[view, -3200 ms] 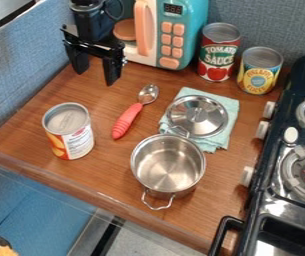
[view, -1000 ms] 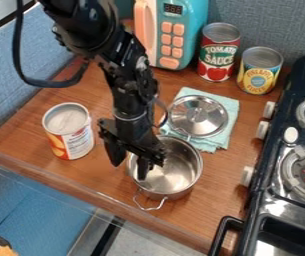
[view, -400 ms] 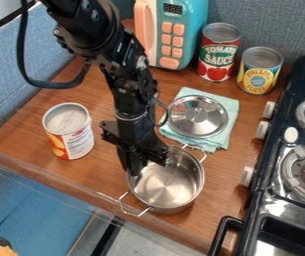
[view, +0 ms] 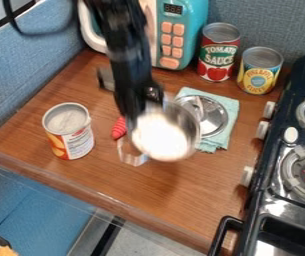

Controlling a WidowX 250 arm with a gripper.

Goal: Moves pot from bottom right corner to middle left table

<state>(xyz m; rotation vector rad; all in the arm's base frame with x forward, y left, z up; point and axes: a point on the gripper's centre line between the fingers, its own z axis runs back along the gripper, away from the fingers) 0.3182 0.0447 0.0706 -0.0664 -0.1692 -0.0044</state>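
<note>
Camera view: black arm (view: 124,45) down from the top edge, left of centre. Tool (view: 140,106) near the centre of the frame, grasping the pot (view: 161,139) by the left part of its rim. Pot at centre, blurred, apparently tilted and raised off the tabletop (view: 201,200); bright glare within; wire handle (view: 131,154) at its lower left.

Behind the pot and partly hidden by it: metal lid (view: 215,117), flat on a pale blue-green cloth (view: 211,145). To the left of the pot: red grip of a spoon (view: 118,128), remainder hidden behind pot and tool.

At left of the frame: can with orange and white label (view: 74,134), upright. At upper right: red can (view: 218,57), upright; just beside it, lower and to the right, yellow can (view: 259,75), likewise upright. At top centre: teal toy microwave (view: 193,25) with orange buttons, partly behind the arm. Along the right edge: black stove (view: 295,75), with two burners and a row of white knobs on the side towards the tabletop.
</note>
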